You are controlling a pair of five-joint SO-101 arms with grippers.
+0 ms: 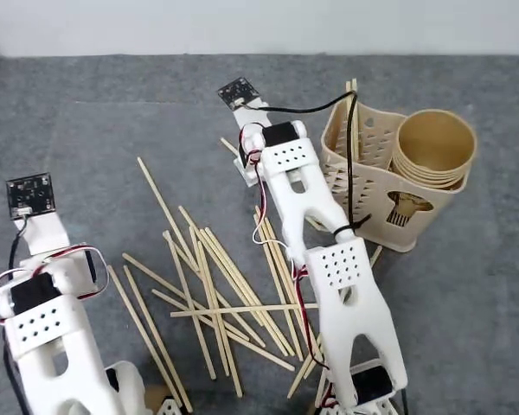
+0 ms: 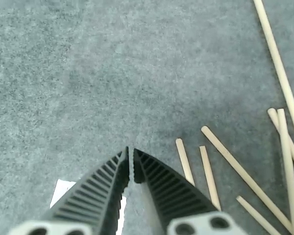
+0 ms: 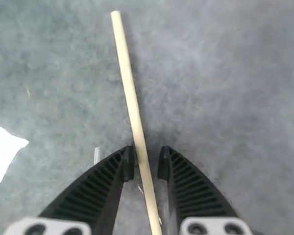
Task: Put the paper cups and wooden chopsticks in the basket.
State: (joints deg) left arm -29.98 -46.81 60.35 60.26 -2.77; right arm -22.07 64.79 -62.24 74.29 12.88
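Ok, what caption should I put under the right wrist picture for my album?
The open right hand straddles one wooden chopstick lying on the gray mat.

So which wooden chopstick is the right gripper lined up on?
The lone pale wooden chopstick lying between the right gripper's open black fingers; the other chopsticks lie crossed in a heap or stand in the beige basket.

Your right arm (image 1: 316, 207) covers part of the basket (image 1: 376, 186) wall, and it hides the middles of several chopsticks (image 1: 275, 277) lying beside that basket.
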